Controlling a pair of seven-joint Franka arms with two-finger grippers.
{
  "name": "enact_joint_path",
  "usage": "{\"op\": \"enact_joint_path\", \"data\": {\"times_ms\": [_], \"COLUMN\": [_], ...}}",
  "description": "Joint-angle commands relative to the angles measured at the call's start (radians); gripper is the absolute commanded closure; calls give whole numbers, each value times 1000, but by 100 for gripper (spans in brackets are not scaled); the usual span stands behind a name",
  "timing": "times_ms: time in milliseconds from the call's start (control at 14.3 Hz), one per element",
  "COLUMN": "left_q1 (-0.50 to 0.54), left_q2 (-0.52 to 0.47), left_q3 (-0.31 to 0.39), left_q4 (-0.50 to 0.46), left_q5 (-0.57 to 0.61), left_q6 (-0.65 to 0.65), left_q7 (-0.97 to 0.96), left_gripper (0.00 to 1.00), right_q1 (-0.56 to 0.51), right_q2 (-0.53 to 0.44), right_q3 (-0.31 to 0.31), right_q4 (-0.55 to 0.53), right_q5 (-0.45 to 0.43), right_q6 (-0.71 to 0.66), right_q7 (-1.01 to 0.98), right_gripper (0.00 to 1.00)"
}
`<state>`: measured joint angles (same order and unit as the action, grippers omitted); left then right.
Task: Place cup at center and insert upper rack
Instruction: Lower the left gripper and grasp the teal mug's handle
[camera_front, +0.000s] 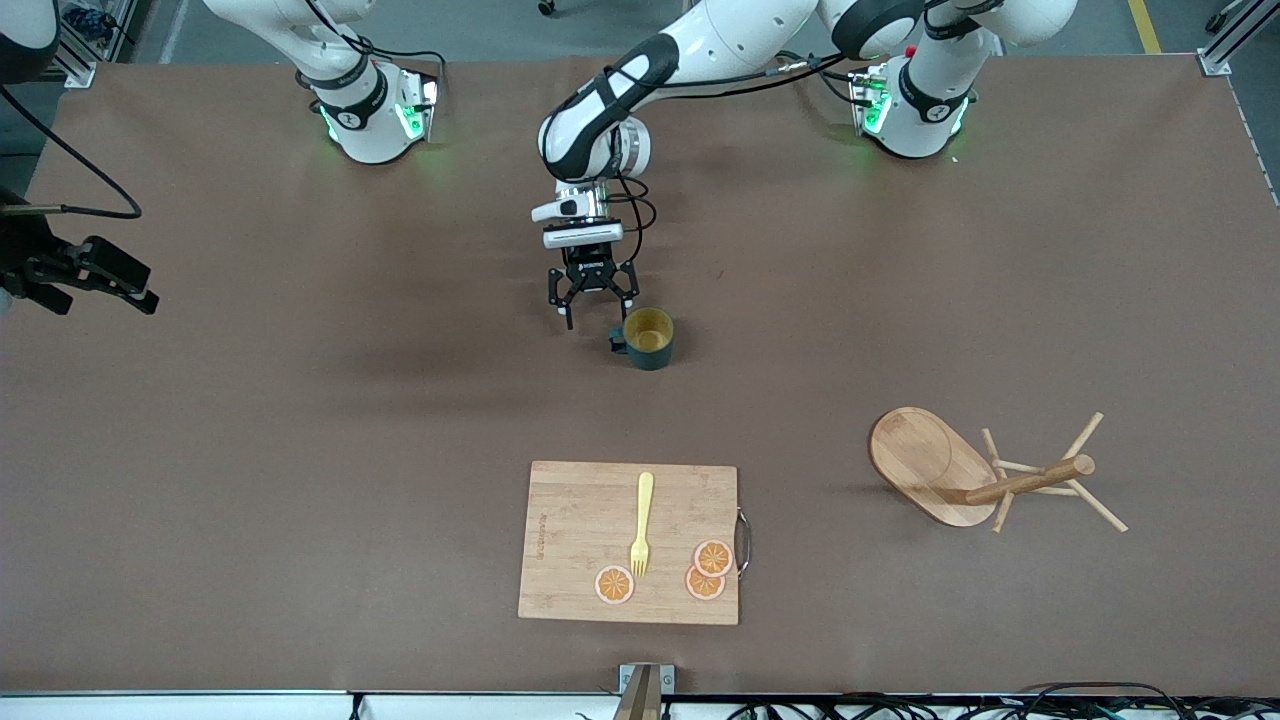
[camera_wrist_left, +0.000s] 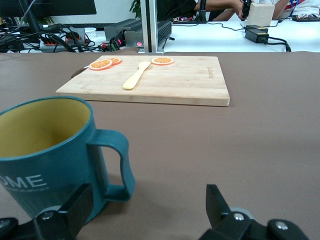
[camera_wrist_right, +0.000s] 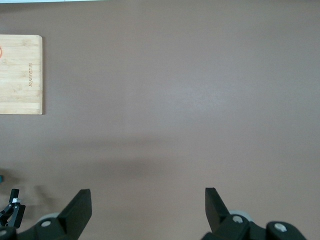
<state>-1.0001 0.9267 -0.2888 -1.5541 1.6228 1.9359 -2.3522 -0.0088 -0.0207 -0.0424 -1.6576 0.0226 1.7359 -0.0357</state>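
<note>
A brown table (camera_front: 300, 450) fronts a white desk (camera_wrist_left: 225, 35) with cables (camera_wrist_left: 45, 40).

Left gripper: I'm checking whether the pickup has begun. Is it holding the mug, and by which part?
Nothing is held. The left gripper is open beside the mug, its fingers not closed on the handle or wall.

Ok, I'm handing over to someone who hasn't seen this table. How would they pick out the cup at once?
Start at the bamboo cutting board near the front camera's edge of the table, then look farther from that camera toward the arms' bases. The cup stands upright on bare table, beside the open left gripper. It is the only teal thing there, yellow inside, with a small handle and white lettering.
</note>
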Motion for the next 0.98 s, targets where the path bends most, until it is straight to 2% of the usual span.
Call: {"op": "enact_joint_path", "data": {"times_ms": [0, 209, 558, 906], "left_q1": [-9, -9, -9, -9], "left_q2": [50, 72, 86, 89], "left_q3": [5, 7, 8, 25], "left_q4": [66, 83, 101, 108], "left_q5": [51, 78, 80, 80], "left_q6": [-12, -12, 3, 25], "left_q7": [-9, -9, -4, -4], "left_gripper": [1, 3, 12, 13], "right_q1": [3, -2, 6, 6], "right_q2": [-16, -16, -16, -16], "right_q3": [-4, -4, -4, -2], "right_q4": [-5, -5, -8, -8], "right_q5": [-7, -7, -4, -3], "right_q6": [-6, 1, 2, 5], "right_q7": [-6, -6, -3, -4], "right_gripper": [0, 0, 0, 0]}}
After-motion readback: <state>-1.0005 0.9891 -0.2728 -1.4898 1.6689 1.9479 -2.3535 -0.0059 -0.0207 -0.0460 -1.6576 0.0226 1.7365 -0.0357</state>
